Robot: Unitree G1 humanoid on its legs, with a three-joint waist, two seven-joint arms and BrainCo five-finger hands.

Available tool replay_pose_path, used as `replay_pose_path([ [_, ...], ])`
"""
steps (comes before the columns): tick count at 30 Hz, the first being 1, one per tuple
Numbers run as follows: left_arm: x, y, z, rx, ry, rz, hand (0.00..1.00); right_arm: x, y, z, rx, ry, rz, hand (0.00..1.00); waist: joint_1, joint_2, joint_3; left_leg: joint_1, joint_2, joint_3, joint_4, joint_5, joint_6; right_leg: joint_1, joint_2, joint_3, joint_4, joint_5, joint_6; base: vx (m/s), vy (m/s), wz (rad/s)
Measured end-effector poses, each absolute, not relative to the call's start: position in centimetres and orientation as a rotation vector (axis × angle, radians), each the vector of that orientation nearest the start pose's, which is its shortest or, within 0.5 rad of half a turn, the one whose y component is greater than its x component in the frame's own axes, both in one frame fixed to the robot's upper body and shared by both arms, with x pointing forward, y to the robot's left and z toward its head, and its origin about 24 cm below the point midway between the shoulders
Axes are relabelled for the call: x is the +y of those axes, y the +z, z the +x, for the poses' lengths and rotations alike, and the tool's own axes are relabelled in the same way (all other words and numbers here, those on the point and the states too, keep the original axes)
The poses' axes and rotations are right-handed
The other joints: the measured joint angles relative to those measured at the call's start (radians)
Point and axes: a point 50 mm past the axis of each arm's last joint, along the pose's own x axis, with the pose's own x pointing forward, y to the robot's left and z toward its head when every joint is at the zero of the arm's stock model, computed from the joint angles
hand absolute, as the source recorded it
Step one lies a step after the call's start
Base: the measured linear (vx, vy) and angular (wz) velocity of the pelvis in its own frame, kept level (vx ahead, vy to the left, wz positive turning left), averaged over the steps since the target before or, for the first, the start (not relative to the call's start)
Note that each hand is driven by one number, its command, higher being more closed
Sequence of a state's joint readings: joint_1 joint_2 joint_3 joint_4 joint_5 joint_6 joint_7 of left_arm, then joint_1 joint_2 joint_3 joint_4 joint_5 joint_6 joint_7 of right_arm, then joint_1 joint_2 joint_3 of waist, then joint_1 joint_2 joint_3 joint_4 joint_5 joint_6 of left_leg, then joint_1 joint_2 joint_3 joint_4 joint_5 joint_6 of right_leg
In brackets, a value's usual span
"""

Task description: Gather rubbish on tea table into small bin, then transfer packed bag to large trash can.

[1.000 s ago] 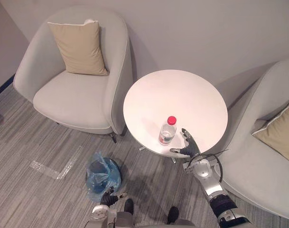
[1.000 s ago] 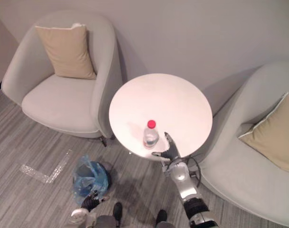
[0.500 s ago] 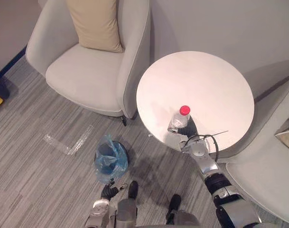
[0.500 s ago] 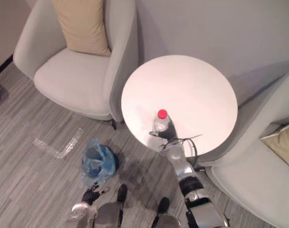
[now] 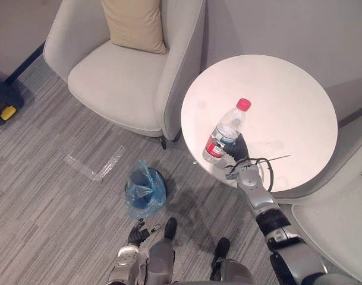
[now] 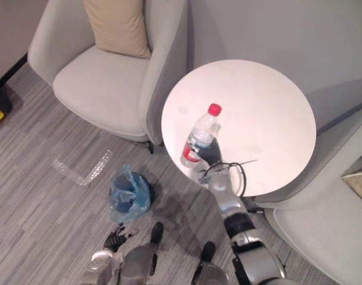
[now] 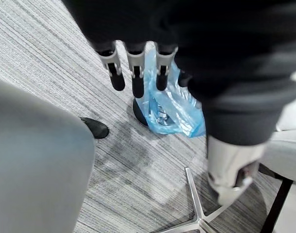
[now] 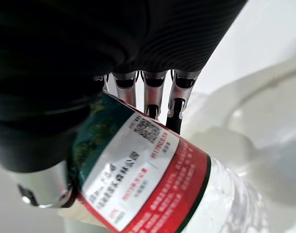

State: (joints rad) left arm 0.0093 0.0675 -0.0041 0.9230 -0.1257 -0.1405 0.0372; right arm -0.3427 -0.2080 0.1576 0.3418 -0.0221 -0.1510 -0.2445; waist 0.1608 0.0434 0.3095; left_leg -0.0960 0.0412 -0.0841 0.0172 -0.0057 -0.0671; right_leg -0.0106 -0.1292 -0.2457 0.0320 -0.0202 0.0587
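Right now the right hand (image 5: 235,155) has its fingers (image 8: 177,97) and thumb curled round the lower, labelled part of a clear plastic bottle (image 5: 227,133) with a red cap. The bottle is tilted, its cap leaning toward the middle of the round white tea table (image 5: 287,107) and its base at the table's near edge; whether the base touches the tabletop cannot be told. On the striped grey floor near the table's foot stands the small bin (image 5: 144,191), dark and lined with a blue plastic bag (image 7: 172,107) whose loose edges stand up around the rim. The left hand (image 5: 136,233) hangs low above the floor, just on the robot's side of the bin and apart from it, its fingers (image 7: 136,73) straight and holding nothing. A pale armchair (image 5: 121,77) with a tan cushion (image 5: 135,22) stands beside the table on the left, and a second pale armchair (image 5: 341,219) sits on the right. A clear L-shaped strip (image 5: 94,166) lies flat on the floor near the bin.
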Motion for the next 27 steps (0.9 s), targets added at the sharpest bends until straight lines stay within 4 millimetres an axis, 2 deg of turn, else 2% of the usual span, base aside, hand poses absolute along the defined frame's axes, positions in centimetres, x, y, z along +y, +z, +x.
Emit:
replay_pose_path([
  [3,17.7,-13.3,15.8,0.795,0.126,-0.026,0.00,-15.2,6.5,30.1,-0.164,-0.037,-0.252,1.00,-0.005,-0.001,-0.001,0.023,0.001,0.020,-0.001,-0.005,-0.001,0.011,-0.002,0.020,0.001,-0.006,0.009,-0.04,0.001,-0.21],
  [4,17.7,-13.4,15.7,0.804,0.121,-0.015,0.00,-15.3,6.2,29.3,-0.162,-0.026,-0.253,1.00,-0.011,-0.004,-0.007,0.033,-0.002,0.032,-0.002,-0.006,-0.001,0.014,-0.007,0.033,0.007,-0.014,0.022,-0.06,-0.003,-0.28],
  [6,17.8,-13.6,15.5,0.814,0.118,-0.008,0.00,-15.4,6.1,28.3,-0.169,-0.017,-0.249,1.00,-0.025,-0.007,-0.010,0.045,-0.001,0.048,-0.006,-0.006,-0.001,0.013,-0.007,0.048,0.010,-0.017,0.025,-0.06,-0.006,-0.26],
  [8,18.0,-13.8,15.2,0.840,0.110,0.011,0.00,-15.7,5.8,27.2,-0.168,-0.010,-0.268,1.00,-0.045,-0.014,-0.021,0.055,-0.001,0.061,-0.011,-0.006,-0.001,0.012,-0.007,0.065,0.009,-0.017,0.027,-0.06,-0.006,-0.27],
  [14,18.6,-14.5,13.9,0.902,0.082,0.060,0.00,-16.2,3.5,24.0,-0.080,0.021,-0.322,1.00,-0.071,-0.051,-0.096,0.082,0.000,0.119,-0.015,-0.008,-0.003,0.010,-0.006,0.124,-0.004,-0.014,0.033,-0.05,0.001,-0.28],
  [18,18.5,-14.7,13.4,0.925,0.055,0.076,0.00,-16.1,2.1,22.6,-0.028,0.050,-0.390,1.00,-0.087,-0.050,-0.118,0.101,0.000,0.161,-0.014,-0.010,-0.003,-0.001,-0.007,0.171,0.007,-0.005,0.039,-0.09,0.019,-0.32],
  [20,18.3,-14.8,13.3,0.933,0.027,0.103,0.00,-15.6,1.9,22.4,-0.024,0.074,-0.417,1.00,-0.107,-0.046,-0.118,0.097,0.000,0.173,-0.003,-0.010,-0.003,-0.034,-0.009,0.180,0.062,-0.009,0.042,-0.13,0.018,-0.26],
  [22,18.2,-14.8,13.3,0.931,-0.003,0.130,0.00,-15.6,1.8,22.4,-0.021,0.073,-0.426,1.00,-0.114,-0.045,-0.118,0.093,-0.008,0.157,0.017,-0.013,0.003,-0.059,-0.017,0.200,0.145,-0.037,0.053,-0.12,0.009,0.14],
  [24,18.1,-14.8,13.3,0.932,-0.011,0.136,0.00,-15.9,1.8,22.4,-0.025,0.058,-0.452,1.00,-0.118,-0.042,-0.122,0.060,-0.012,0.119,0.043,-0.025,0.017,-0.063,-0.030,0.209,0.188,-0.068,0.087,-0.12,-0.001,0.65],
  [26,18.2,-14.8,13.3,0.933,-0.009,0.136,0.00,-16.0,2.0,22.4,-0.034,0.046,-0.454,1.00,-0.126,-0.051,-0.128,0.032,-0.034,0.057,0.042,0.003,0.014,-0.100,-0.028,0.292,0.371,-0.180,0.094,-0.07,-0.059,1.17],
  [27,18.3,-14.8,13.4,0.929,-0.005,0.138,0.00,-15.9,2.3,22.5,-0.045,0.043,-0.454,1.00,-0.128,-0.066,-0.140,0.013,-0.057,0.019,0.054,0.019,0.001,-0.113,-0.032,0.315,0.389,-0.204,0.093,-0.02,-0.106,1.08],
])
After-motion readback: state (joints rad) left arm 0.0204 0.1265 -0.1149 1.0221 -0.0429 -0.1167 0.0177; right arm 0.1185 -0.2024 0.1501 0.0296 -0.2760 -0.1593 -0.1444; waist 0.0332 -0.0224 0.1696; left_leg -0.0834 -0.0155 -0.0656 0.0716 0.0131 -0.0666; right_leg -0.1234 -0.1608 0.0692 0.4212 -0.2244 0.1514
